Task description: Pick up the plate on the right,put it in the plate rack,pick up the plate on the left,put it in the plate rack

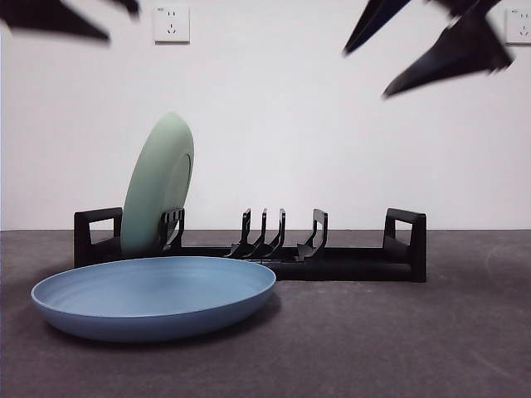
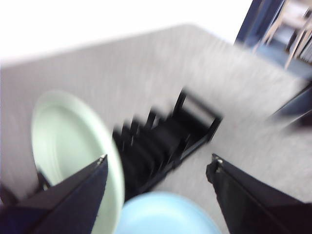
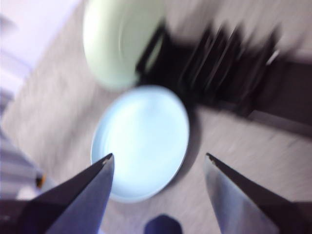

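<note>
Resting on dark grey table (image 1: 431,348): blue plate (image 1: 153,294) | white wall (image 1: 332,149) behind | both claws released

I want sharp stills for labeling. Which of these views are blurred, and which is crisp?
Front view: green plate, blue plate and plate rack are crisp; only the dark arm tips up top smear. Left wrist view: motion-blurred throughout, washed out white up top. Right wrist view: heaviest blur, rack prongs streaked.

- Plates: 2 — one green plate (image 1: 158,184), standing in rack at left end; one blue plate (image 1: 154,294), flat on the table, near side.
- Plate rack (image 1: 348,264): 1.
- Wall sockets: 2 — left socket (image 1: 171,24), right socket (image 1: 518,26).
</note>
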